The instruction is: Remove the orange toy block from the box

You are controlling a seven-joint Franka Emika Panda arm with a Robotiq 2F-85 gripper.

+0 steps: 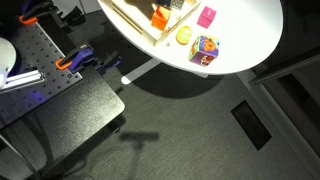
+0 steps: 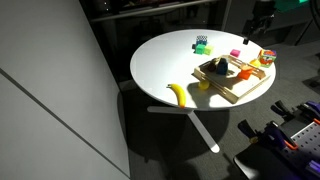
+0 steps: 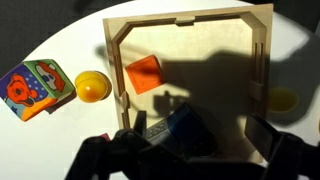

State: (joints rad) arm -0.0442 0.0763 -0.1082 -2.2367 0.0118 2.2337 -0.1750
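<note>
The orange toy block (image 3: 143,74) lies inside the light-wood box (image 3: 113,55), near its left wall in the wrist view. It also shows in both exterior views (image 1: 158,17) (image 2: 243,73), in the box (image 1: 133,24) (image 2: 236,95) on the round white table. My gripper (image 3: 200,128) hangs above the box, open and empty. Its dark fingers frame a dark blue object (image 3: 186,124) that lies in the box. The orange block is up and to the left of the fingers, apart from them. In an exterior view my arm (image 2: 262,22) is above the box.
A multicoloured cube (image 3: 35,90) (image 1: 205,49) and a yellow round piece (image 3: 92,86) (image 1: 184,36) sit just outside the box. A pink block (image 1: 207,16) (image 2: 235,54) and a banana (image 2: 180,95) lie on the table (image 2: 165,60). A small green-and-black object (image 2: 201,43) stands farther off.
</note>
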